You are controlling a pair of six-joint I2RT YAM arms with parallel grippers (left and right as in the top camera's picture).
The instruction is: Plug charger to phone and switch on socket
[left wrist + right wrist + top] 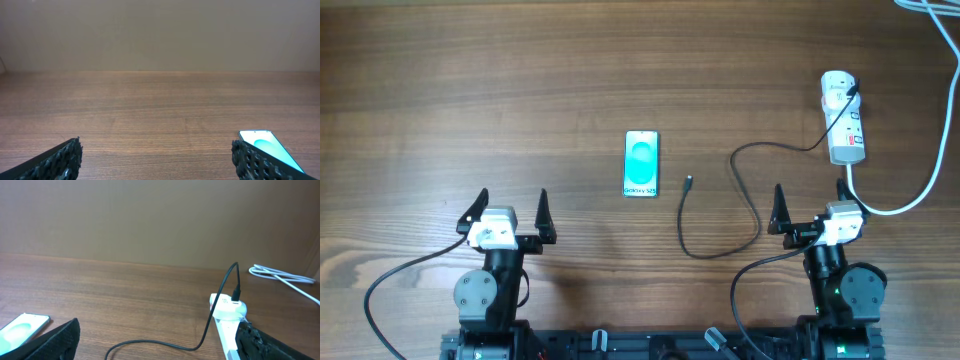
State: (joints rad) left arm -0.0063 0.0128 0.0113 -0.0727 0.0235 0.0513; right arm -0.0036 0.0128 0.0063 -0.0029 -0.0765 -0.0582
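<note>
Finding the phone (641, 164) lying flat and face up near the middle of the wooden table (520, 90), showing a bright cyan-teal screen inside a pale border. Reading small text along its bottom edge, seemingly "Galaxy S25", though barely legible from overhead.

Seeing the charger (681, 220) just to the phone's right and not joined to it. Lying with its small dark plug (689, 183) near the phone's lower right corner but apart from it, curling down and round in a loop, then running up and across to the far end of the socket (843, 130). Noticing, in the right wrist view, the black cable going into the top of that white strip.

Spotting the socket on the right, far side of the table, lying lengthwise and carrying small red and grey markings too tiny for reading. Not being able to judge the switch position. Tracing a thick white cord (905, 209) from the socket's near end, sweeping right and away toward the far corner.

Turning to the left gripper (512, 200): hovering at the near edge, left of the phone, holding its jaws wide apart and gripping or touching nothing. Catching the phone's corner just past the right finger (255, 160) in its wrist view. Finding the right gripper (810, 200) likewise spread wide and grasping nothing, sitting close to the socket's near end, beside the cable loop.
</note>
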